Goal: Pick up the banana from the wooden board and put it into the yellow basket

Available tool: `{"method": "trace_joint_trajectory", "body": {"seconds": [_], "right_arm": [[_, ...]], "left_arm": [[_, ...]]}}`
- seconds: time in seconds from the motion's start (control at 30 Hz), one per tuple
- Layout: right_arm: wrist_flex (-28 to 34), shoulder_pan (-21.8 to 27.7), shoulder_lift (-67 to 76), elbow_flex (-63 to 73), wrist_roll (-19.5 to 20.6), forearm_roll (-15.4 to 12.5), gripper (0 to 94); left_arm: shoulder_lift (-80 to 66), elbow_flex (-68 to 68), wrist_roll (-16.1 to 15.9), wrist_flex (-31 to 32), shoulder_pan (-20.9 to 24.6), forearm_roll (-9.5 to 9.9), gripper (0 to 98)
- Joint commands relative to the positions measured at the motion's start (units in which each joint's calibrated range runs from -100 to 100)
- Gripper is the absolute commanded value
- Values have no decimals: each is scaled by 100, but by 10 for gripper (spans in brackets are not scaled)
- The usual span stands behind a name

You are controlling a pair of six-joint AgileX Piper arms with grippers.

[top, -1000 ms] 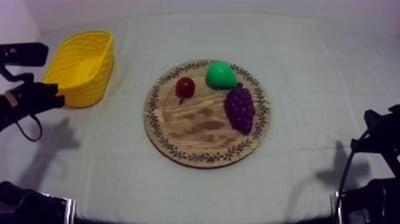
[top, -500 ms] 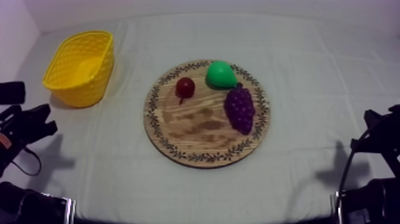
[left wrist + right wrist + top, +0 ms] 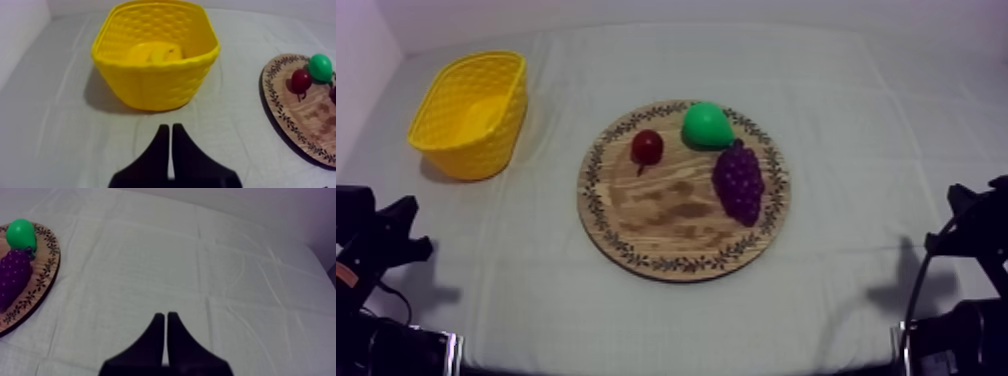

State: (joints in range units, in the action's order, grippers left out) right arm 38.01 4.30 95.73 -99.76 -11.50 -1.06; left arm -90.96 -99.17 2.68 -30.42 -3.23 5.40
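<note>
The banana (image 3: 156,52) lies inside the yellow basket (image 3: 471,112) at the table's far left; in the top view its pale shape (image 3: 486,112) shows on the basket floor. My left gripper (image 3: 168,131) is shut on nothing, its fingers a narrow wedge over the cloth a little in front of the basket (image 3: 150,85). In the top view my left arm (image 3: 376,245) sits low at the left edge. My right gripper (image 3: 165,319) is shut on nothing over bare cloth, right of the wooden board (image 3: 30,295).
The round wooden board (image 3: 676,225) lies mid-table and carries a green pear (image 3: 707,125), a small red fruit (image 3: 647,146) and purple grapes (image 3: 739,182). My right arm (image 3: 966,290) rests at the lower right edge.
My left arm has pulled back from beside the basket toward the lower left edge. The right arm and the fruit have not moved.
</note>
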Motion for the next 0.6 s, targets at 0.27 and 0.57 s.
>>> {"method": "trace_joint_trajectory", "body": {"seconds": [0.27,0.57], "right_arm": [[-2,-1,2,-2,0,1,3],[-2,-1,2,-2,0,1,3]], "left_arm": [[-828,198,-739,-1075,151,-324,2],[-901,15,722,-452,-57,-339,1]]}}
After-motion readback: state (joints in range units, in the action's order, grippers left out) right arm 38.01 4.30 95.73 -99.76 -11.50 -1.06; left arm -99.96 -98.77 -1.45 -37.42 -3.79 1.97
